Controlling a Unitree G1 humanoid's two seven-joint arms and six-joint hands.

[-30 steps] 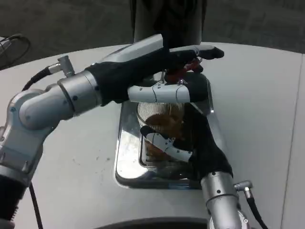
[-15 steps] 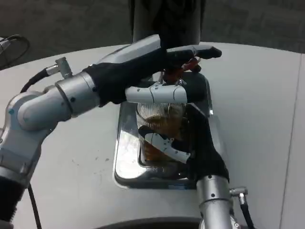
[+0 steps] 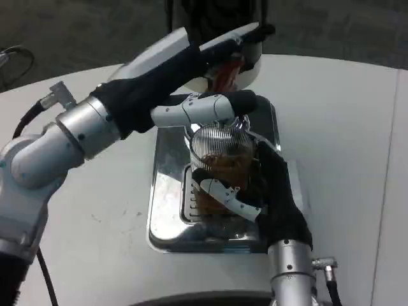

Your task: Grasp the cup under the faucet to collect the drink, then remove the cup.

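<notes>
A white table [image 3: 357,127] with a rounded far edge is seen from above. A shiny metal drip tray [image 3: 167,191] is set directly on its top, near the middle, with a slotted grate in its sunken centre. A dark dispenser column [image 3: 217,13] is placed on the far part of the tray.

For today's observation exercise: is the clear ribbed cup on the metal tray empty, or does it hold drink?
It holds drink: amber-brown liquid shows through the cup, gripped by the right hand. The exact fill level is unclear.
</notes>
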